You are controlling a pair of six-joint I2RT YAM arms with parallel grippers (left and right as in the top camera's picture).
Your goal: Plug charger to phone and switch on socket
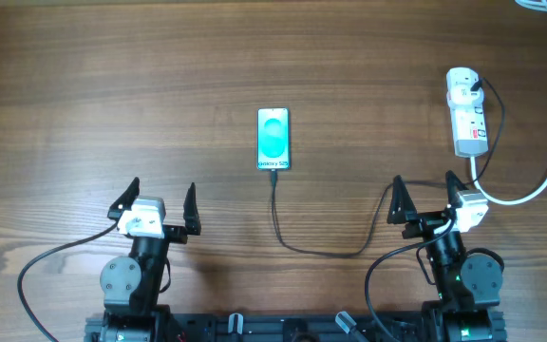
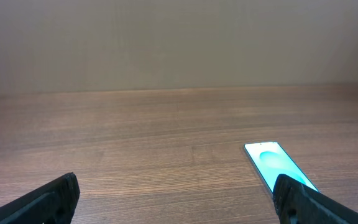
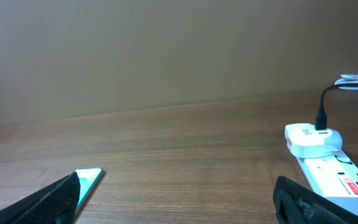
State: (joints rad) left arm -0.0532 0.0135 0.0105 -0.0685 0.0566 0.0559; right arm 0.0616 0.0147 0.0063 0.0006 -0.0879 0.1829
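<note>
**Your count, kind by kind**

You have one phone (image 1: pixel 273 139), one socket (image 1: pixel 467 119), and one charger (image 1: pixel 275 204), a single thin black cable. You also have one thick white lead (image 1: pixel 530 196) and one white adapter (image 3: pixel 312 140). There are two grippers: one left gripper (image 1: pixel 162 186) and one right gripper (image 1: pixel 424 180).
</note>
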